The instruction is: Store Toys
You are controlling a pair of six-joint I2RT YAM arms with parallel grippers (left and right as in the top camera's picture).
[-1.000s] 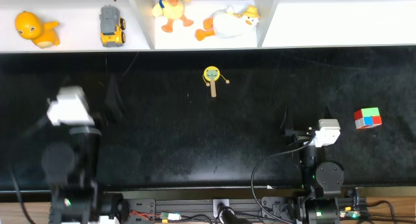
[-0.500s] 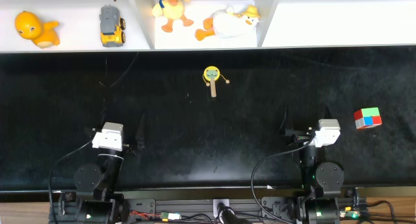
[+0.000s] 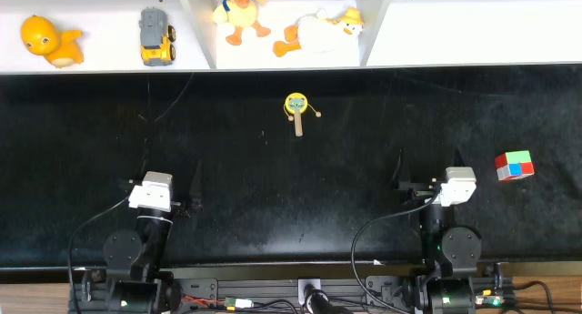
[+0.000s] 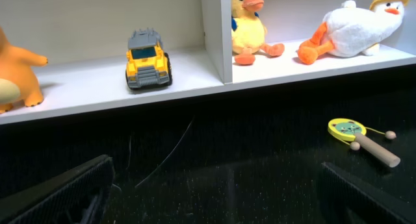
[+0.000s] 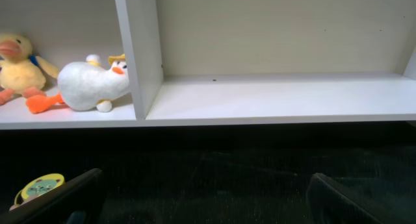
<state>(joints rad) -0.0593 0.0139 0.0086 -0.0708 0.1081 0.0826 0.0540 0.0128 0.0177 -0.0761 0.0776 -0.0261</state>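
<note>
Toys on a black desk point(image 3: 273, 196), seen from above w/ two robot arms. Landmark: a small drum rattle point(image 3: 297, 108), yellow-green head on a wooden handle, lay flat on the desk, handle end toward the arms. A white shelf point(image 3: 455, 41) ran along the desk's far edge, just behind the rattle. In the shelf bay directly behind the rattle sat a white goose plush point(image 3: 318, 32) on its side and, left of it, a yellow duck plush point(image 3: 241, 12) sitting upright. In the next bay, further left of the rattle, stood a grey-and-yellow toy truck point(image 3: 156, 36) and, beyond it, an orange dinosaur-like toy point(image 3: 50, 39). The bay to the right of the rattle held nothing visible. A multicolour cube point(image 3: 514, 166) lay on the desk well to the right of the rattle and nearer the arms. L gripper point(image 4: 217, 163) hung well above the desk, well apart from the rattle, nearer the arms and to its left; fingers spread wide, nothing between them. R gripper point(image 5: 205, 175) sat likewise on the rattle's near right, between rattle and cube, also spread wide and holding nothing.
</note>
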